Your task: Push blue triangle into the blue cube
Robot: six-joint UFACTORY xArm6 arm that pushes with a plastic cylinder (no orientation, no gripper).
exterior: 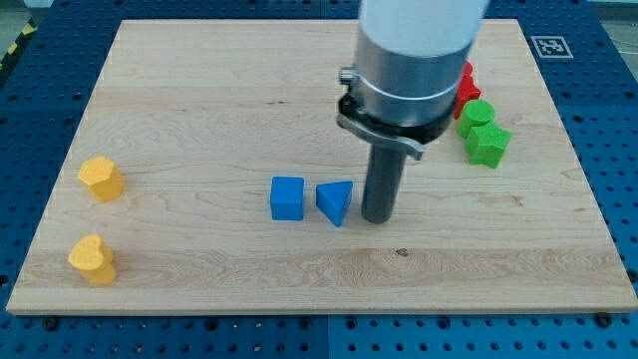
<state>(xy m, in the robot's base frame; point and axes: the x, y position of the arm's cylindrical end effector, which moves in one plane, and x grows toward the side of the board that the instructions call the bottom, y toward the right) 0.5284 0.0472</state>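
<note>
The blue cube [287,197] sits on the wooden board a little below the middle. The blue triangle [336,201] stands just to its right, with a narrow gap between them. My tip [377,218] rests on the board right beside the triangle, on its right side, close to or touching it. The rod rises from there into the arm's wide grey body at the view's top.
Two green blocks [482,130] and a red block [467,85], partly hidden by the arm, lie at the upper right. Two yellow blocks [101,178] [92,258] lie near the left edge. The board [199,90] lies on a blue perforated table.
</note>
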